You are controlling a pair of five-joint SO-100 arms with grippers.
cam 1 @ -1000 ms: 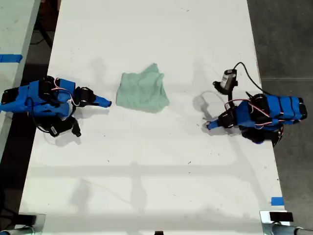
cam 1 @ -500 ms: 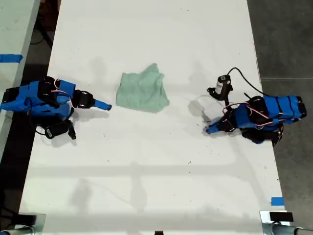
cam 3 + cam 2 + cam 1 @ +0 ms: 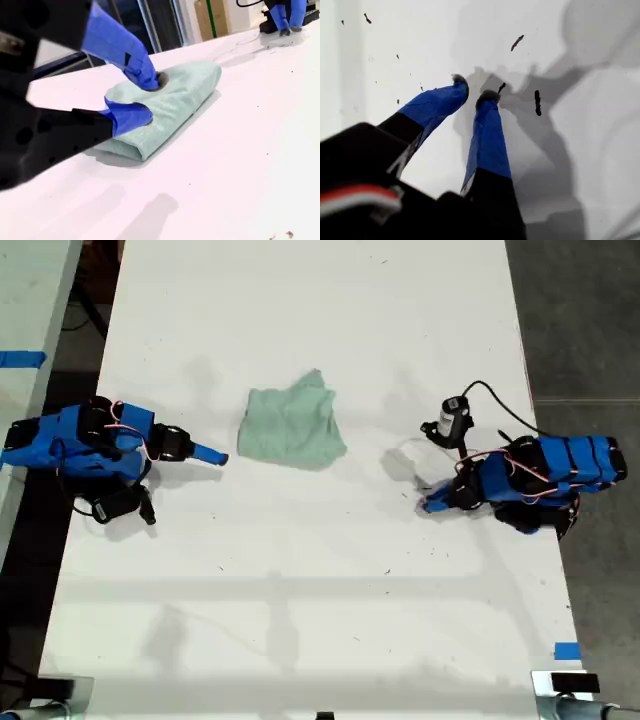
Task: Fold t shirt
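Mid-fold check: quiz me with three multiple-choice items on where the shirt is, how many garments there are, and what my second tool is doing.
1. In the exterior view, where does the pale mint-green cloth t shirt lie?
A. Between the two blue arms, nearer the one at that view's left
B. Under the arm at that view's right
C. Hanging off the table edge

2. How many garments are on the white table?
A. Three
B. Two
C. One

3. What state is my second tool in?
A. Shut on the shirt
B. Open, just short of the shirt
C. Lifting the shirt

Answers:
1 A: the t shirt sits between the arms, closer to the left one.
2 C: only one garment shows on the table.
3 B: my second tool has its jaws apart, with bare table before the cloth.
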